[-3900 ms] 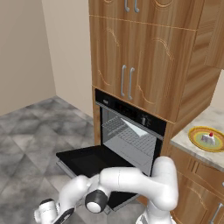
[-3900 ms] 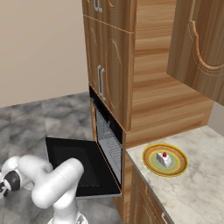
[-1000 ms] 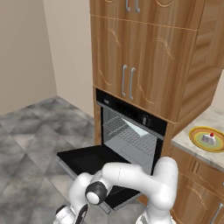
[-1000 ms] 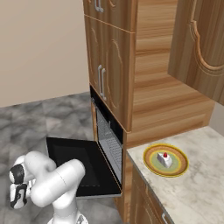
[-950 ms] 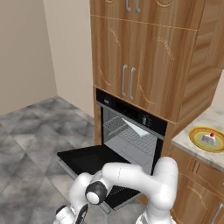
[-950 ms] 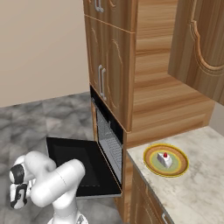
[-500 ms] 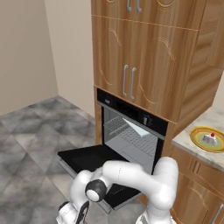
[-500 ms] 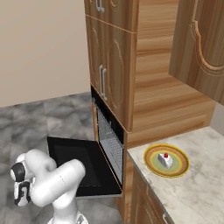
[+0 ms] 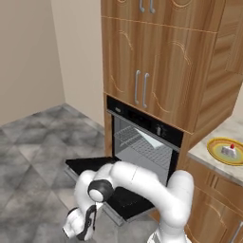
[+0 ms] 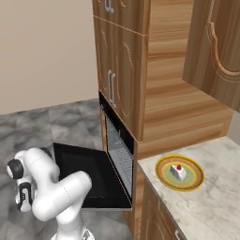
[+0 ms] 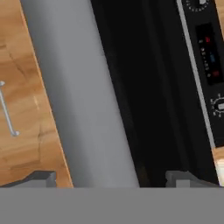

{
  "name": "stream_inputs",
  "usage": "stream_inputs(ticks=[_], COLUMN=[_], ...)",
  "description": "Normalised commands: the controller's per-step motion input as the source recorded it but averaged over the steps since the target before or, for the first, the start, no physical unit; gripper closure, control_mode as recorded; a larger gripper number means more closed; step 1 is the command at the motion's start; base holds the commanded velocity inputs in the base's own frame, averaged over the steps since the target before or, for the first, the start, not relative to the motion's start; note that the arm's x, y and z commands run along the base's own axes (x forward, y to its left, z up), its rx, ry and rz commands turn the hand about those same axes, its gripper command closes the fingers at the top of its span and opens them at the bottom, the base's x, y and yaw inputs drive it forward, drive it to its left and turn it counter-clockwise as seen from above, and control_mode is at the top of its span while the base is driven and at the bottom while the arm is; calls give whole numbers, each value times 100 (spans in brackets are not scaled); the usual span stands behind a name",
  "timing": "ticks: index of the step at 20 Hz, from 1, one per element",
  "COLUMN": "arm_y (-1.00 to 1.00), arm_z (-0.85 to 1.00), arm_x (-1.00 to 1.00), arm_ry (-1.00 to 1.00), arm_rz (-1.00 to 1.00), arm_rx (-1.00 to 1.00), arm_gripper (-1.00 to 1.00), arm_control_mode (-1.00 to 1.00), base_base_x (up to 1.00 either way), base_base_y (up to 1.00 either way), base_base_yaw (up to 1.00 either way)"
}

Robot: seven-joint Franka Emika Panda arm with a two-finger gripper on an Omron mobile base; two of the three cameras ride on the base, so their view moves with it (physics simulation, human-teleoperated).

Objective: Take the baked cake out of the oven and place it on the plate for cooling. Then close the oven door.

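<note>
The baked cake [image 9: 231, 151] [image 10: 177, 171], a tiny white piece with a red topping, sits on the round yellow-rimmed plate [image 9: 216, 147] [image 10: 164, 178] on the counter to the right of the oven. The black oven [image 9: 142, 142] [image 10: 117, 150] stands open, its wire racks showing. The oven door [image 9: 121, 197] [image 10: 86, 176] lies folded down flat. My gripper [image 9: 86, 224] [image 10: 23, 196] [image 11: 111, 179] is low at the door's front edge, open, with the silver bar handle [image 11: 83, 96] running between its fingertips [image 11: 39, 177].
Wooden cabinet doors [image 9: 152, 80] [image 10: 115, 70] rise above the oven, and a base cabinet [image 9: 213, 209] stands under the pale counter [image 10: 206, 206]. Grey tiled floor [image 9: 33, 156] [image 10: 61, 122] spreads out left of the open door. The oven's control panel [image 11: 210, 52] shows beyond the handle.
Since the earliest frames my hand has swung in toward the door's front edge and turned. Over the last second it has moved up. Jaws stay open; the cake rests on the plate throughout.
</note>
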Motion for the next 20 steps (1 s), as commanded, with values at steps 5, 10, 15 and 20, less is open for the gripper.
stream_inputs(ticks=[5,10,15,20], arm_y=[-46,-43,-27,-21], arm_z=[90,93,72,51], arm_x=[28,36,39,50], arm_ry=[-40,-39,-42,-41], arm_rz=[-12,-14,-16,-20], arm_rx=[-30,-38,-47,-58], arm_gripper=[-100,-100,-100,-100], arm_control_mode=[-100,-100,-100,-100], base_base_x=[0,0,0,0], base_base_y=[0,0,0,0], base_base_yaw=[0,0,0,0])
